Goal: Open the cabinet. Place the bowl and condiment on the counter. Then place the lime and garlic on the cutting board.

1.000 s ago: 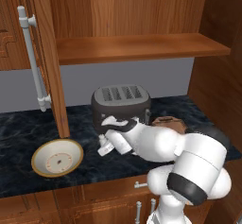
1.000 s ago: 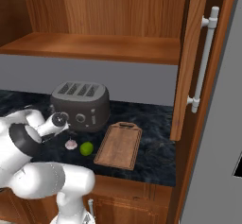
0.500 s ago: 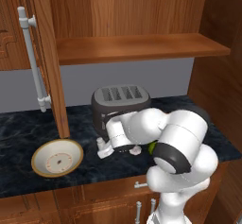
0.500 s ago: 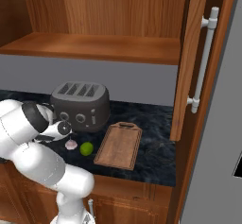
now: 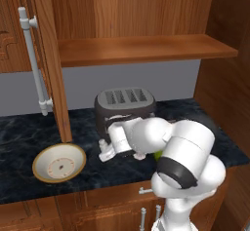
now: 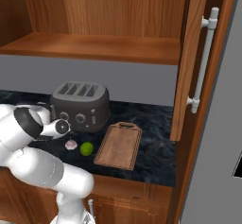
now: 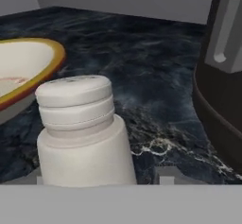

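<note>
Right now the gripper [image 5: 104,154] sits low over the counter [image 5: 29,132], jaws spread around a white shaker [image 7: 82,133] standing upright; whether they touch it I cannot tell. Withdrawing carelessly could tip the shaker toward the bowl [image 5: 59,163] just beside it. Garlic [image 6: 71,144] and lime [image 6: 86,148] wait near the cutting board [image 6: 119,146], by the toaster [image 6: 80,106].

A plain grey wall [image 5: 122,81] runs behind the worktop. Below it stand reddish-brown lower cupboards [image 5: 73,215] with short silver handles. A grey panel [image 6: 215,147] rises at the far right.
</note>
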